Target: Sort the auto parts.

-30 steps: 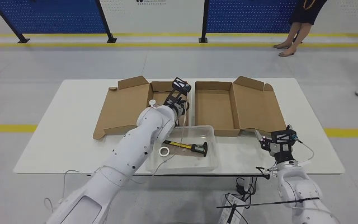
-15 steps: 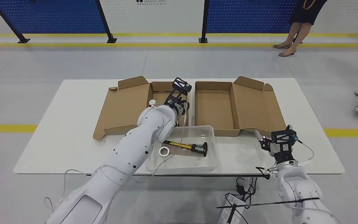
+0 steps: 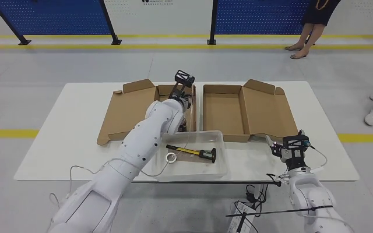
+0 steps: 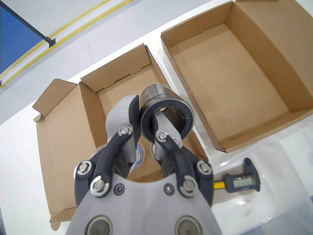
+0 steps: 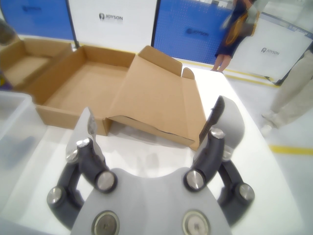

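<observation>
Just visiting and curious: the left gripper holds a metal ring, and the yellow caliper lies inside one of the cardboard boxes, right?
Not quite. The caliper lies in the clear plastic bin instead, as the top view shows. The left gripper does hold the metal ring.

The bearing (image 4: 159, 95) is polished steel with a matt black face (its rim catches the light), the boxes (image 4: 227, 72) are matt brown cardboard, the bin (image 3: 204, 133) is glossy translucent plastic, and the table (image 3: 76, 128) is smooth white.
</observation>
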`<action>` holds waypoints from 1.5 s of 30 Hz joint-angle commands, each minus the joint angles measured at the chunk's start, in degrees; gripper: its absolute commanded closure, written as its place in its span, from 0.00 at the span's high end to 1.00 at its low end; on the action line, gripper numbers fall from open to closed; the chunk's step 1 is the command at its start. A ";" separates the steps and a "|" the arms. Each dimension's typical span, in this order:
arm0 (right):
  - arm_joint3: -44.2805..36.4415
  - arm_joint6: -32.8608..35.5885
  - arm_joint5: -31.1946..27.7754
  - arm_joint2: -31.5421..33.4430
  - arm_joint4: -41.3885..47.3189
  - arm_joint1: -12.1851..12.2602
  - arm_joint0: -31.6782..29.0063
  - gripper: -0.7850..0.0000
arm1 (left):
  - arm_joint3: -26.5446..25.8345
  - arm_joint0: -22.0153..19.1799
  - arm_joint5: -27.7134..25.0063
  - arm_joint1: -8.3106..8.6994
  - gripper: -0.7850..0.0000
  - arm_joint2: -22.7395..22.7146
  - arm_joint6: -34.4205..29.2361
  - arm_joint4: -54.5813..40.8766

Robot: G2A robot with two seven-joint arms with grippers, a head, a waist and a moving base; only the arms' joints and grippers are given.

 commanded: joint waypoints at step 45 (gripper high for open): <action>0.00 0.00 0.00 0.00 0.00 0.00 0.00 1.00 | 35.45 -13.56 -2.93 -12.11 0.00 6.55 -2.85 -14.26</action>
